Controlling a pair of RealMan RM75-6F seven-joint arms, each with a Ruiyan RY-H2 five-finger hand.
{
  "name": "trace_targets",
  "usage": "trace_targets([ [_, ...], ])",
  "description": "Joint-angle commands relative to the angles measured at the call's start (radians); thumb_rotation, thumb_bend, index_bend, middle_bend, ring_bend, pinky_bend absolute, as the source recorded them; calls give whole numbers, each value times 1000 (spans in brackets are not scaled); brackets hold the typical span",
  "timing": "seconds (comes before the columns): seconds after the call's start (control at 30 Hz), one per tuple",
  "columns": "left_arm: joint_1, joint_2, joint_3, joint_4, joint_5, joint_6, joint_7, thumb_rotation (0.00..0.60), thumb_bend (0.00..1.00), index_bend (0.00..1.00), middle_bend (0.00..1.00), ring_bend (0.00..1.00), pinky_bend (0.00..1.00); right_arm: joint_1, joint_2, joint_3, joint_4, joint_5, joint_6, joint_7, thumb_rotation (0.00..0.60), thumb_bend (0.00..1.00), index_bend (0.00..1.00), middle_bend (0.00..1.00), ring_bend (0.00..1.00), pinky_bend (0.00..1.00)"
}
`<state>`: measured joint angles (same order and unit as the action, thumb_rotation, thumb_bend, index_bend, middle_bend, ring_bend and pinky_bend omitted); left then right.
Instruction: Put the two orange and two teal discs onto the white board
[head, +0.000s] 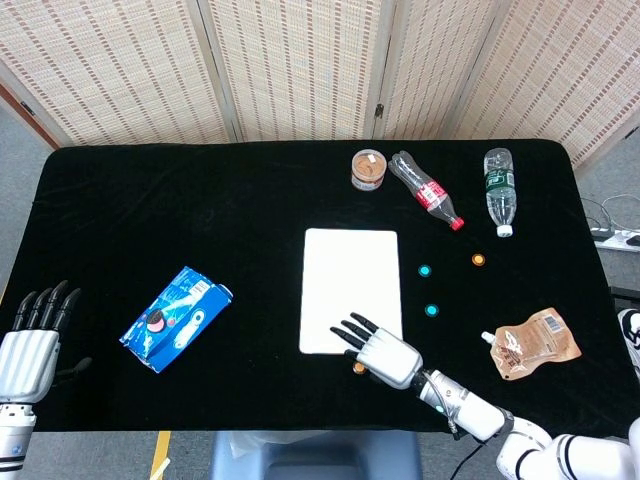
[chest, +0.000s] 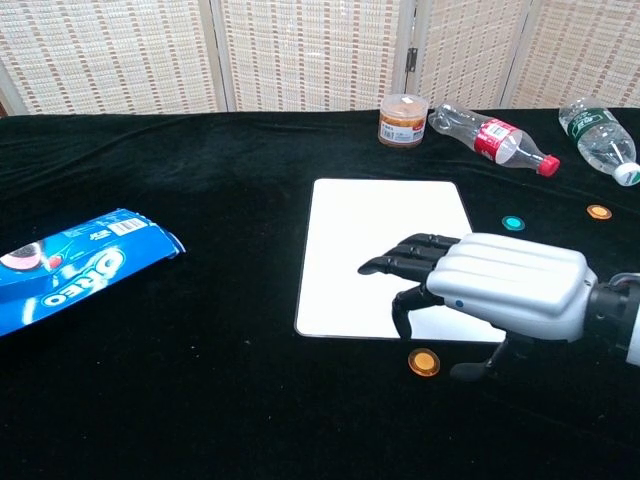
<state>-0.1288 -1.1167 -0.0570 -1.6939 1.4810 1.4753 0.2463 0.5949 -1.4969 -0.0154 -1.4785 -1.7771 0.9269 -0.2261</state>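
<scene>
The right hand hovers over the near right corner of the white board, fingers spread apart and holding nothing. Just below it, on the black worktop, lies an orange disc, just off the board's near edge. In the head view that disc is mostly hidden under the hand. The other three are well to the right: a teal disc beside the board, a second teal disc nearer, and the second orange disc further right. None is on the board yet.

The risk, I'd say: these discs look thin and flat on soft cloth, so fingers coming down may skid one away or push it under the board's edge instead of lifting it. A low palm could also nudge the board itself.

The left hand sits at the near left corner, fingers apart, empty, well clear of the biscuit packet.
</scene>
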Motion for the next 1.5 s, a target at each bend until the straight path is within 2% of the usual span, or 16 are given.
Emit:
trace_targets([
  [0.03, 0, 0, 2, 2, 1, -2, -2, 600, 161, 0, 1, 31, 0, 12, -11, -3, 12, 6, -9, -1, 600, 290, 436, 79, 16, 0],
  [0.77, 1, -9, 6, 25, -4, -7, -20, 600, 161, 0, 0, 32, 0, 57, -60, -29, 64, 48, -23, -23, 600, 290, 475, 81, 21, 0],
  [1.07, 4, -11, 7, 33, -4, -4, -28, 600, 162, 0, 0, 32, 0, 69, -67, -40, 71, 58, -22, -29, 600, 294, 536, 95, 15, 0],
  [1.33, 5, -11, 7, 35, -2, -1, -31, 600, 162, 0, 0, 33, 0, 64, -46, -47, 52, 50, 22, -16, 600, 303, 568, 113, 11, 0],
  [1.5, 7, -6, 8, 29, 2, 2, -29, 600, 162, 0, 0, 33, 0, 66, -18, -22, 23, 66, 53, 8, 600, 303, 574, 121, 10, 0],
])
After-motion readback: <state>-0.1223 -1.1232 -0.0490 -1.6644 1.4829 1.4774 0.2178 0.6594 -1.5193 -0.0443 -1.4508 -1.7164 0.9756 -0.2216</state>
